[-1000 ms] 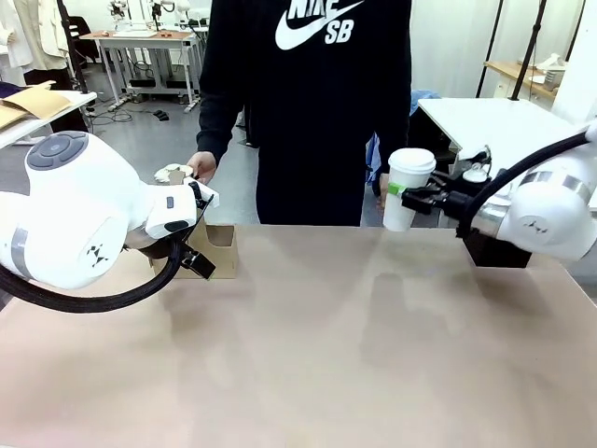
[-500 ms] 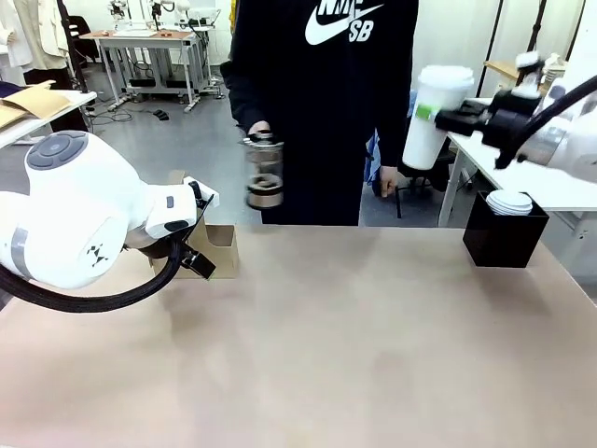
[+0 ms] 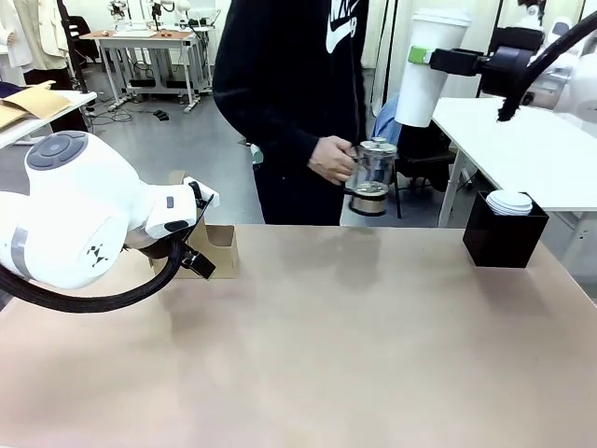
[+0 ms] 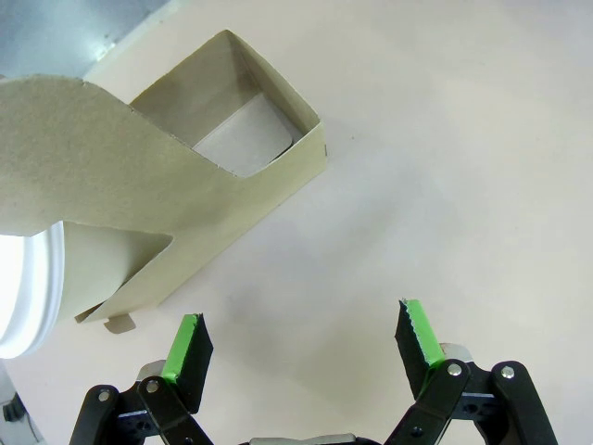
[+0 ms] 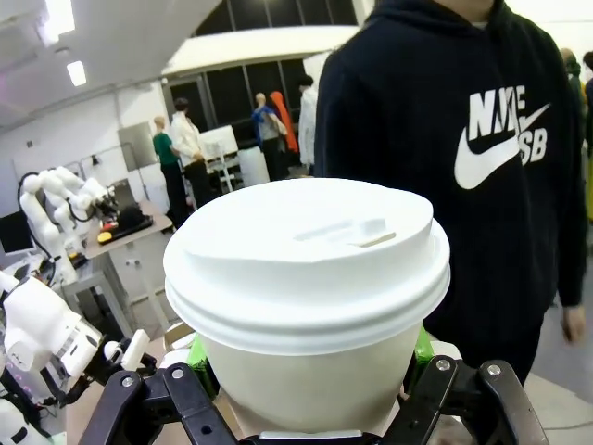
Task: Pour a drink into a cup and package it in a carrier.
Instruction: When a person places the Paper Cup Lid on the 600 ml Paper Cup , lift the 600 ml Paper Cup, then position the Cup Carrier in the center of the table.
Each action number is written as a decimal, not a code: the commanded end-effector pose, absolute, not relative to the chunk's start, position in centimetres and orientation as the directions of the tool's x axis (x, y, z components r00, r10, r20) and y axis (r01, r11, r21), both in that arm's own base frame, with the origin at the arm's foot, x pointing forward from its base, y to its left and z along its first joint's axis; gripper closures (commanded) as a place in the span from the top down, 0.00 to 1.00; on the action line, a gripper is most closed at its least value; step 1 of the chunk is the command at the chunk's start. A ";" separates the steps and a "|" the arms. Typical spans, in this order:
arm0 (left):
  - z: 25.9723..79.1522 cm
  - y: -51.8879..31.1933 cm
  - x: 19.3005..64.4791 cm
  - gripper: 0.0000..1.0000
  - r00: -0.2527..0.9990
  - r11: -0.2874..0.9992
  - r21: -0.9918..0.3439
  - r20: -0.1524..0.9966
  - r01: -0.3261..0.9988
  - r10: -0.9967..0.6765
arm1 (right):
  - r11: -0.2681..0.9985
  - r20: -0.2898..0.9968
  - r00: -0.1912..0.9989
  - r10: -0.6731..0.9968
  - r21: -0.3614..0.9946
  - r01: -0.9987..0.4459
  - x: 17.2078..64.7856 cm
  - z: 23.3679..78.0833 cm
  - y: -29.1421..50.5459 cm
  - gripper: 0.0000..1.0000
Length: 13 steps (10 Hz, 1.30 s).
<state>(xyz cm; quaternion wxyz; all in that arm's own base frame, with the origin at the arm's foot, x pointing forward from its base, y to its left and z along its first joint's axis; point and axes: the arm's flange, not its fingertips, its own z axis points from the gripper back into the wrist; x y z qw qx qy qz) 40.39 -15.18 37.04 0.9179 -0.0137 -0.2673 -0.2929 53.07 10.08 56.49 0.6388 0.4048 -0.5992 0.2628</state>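
White lidded cup (image 3: 424, 70) upright, high at right, mostly clear glass vessel (image 3: 375, 164), brown carrier (image 3: 220, 248) at left

"NIKE SB" printed on person's black hoodie (image 5: 491, 232).

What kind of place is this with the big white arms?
Likely a robot lab, not a café: a white robot arm at the table, the right gripper holding a lidded cup, and workbenches with cables behind the person.
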 end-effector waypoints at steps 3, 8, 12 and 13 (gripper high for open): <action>37.0 -15.1 40.4 1.00 0.686 0.828 0.131 0.499 0.545 -0.530 | 0.534 0.978 0.144 -0.149 0.202 -0.821 53.1 56.5 10.1 0.86; 37.0 -15.1 40.4 1.00 0.686 0.828 0.131 0.499 0.545 -0.530 | 0.534 0.978 0.144 -0.149 0.202 -0.821 53.1 56.5 10.1 0.86; 37.0 -15.2 40.4 1.00 0.686 0.828 0.131 0.499 0.545 -0.530 | 0.534 0.978 0.144 -0.149 0.202 -0.821 53.1 56.5 10.1 0.86; 38.8 -15.1 40.3 1.00 0.708 0.846 0.140 0.489 0.514 -0.510 | 0.534 0.978 0.144 -0.149 0.202 -0.821 53.1 56.5 10.1 0.86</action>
